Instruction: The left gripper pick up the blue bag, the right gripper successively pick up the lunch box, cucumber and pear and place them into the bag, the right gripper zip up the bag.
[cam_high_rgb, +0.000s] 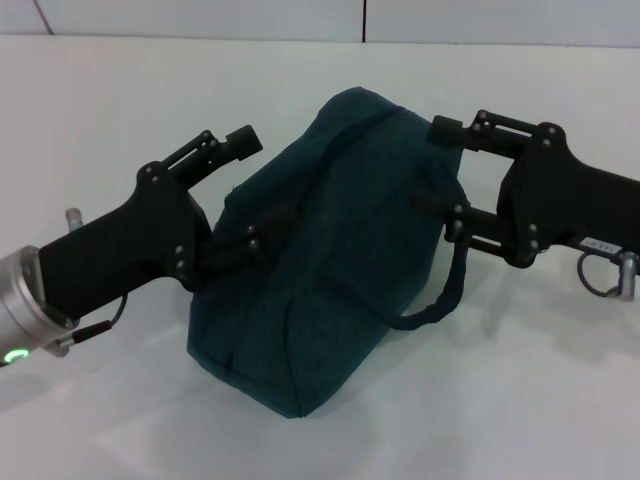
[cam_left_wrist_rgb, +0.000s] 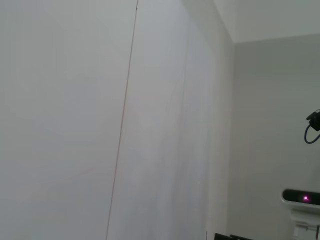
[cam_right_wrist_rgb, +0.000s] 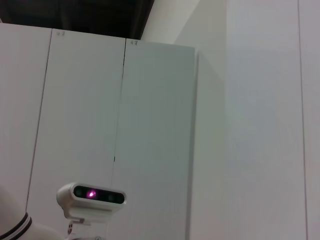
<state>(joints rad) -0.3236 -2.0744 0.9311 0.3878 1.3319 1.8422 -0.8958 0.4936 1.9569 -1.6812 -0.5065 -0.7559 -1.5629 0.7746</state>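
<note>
Blue bag (cam_high_rgb: 320, 260): I see it in the centre of the head frame, lying slantwise on the white table (cam_high_rgb: 120, 100); its near corner points toward the lower middle of the frame and its far end rises toward the upper middle; it looks full and rounded, and I cannot make out the zip from here.

Strap (cam_high_rgb: 440, 300): a dark loop hangs off the bag's right side, in the right-centre of the frame, drooping to the tabletop.

Left gripper (cam_high_rgb: 240, 195): it comes in from the lower left of the frame; I see its fingers spread apart, the upper one free in the air above the bag's left edge, the lower one in the air above the bag's left flank; a green light glows on the silver wrist at the frame's lower left edge.

Right gripper (cam_high_rgb: 440, 170): it reaches in from the right edge; its two fingers stand apart, both in the air above the bag's right side; it pinches nothing.

Wrist views: both show me only pale wall panels and a small camera unit with a pink light (cam_right_wrist_rgb: 91, 194); no bag appears in either.
</note>
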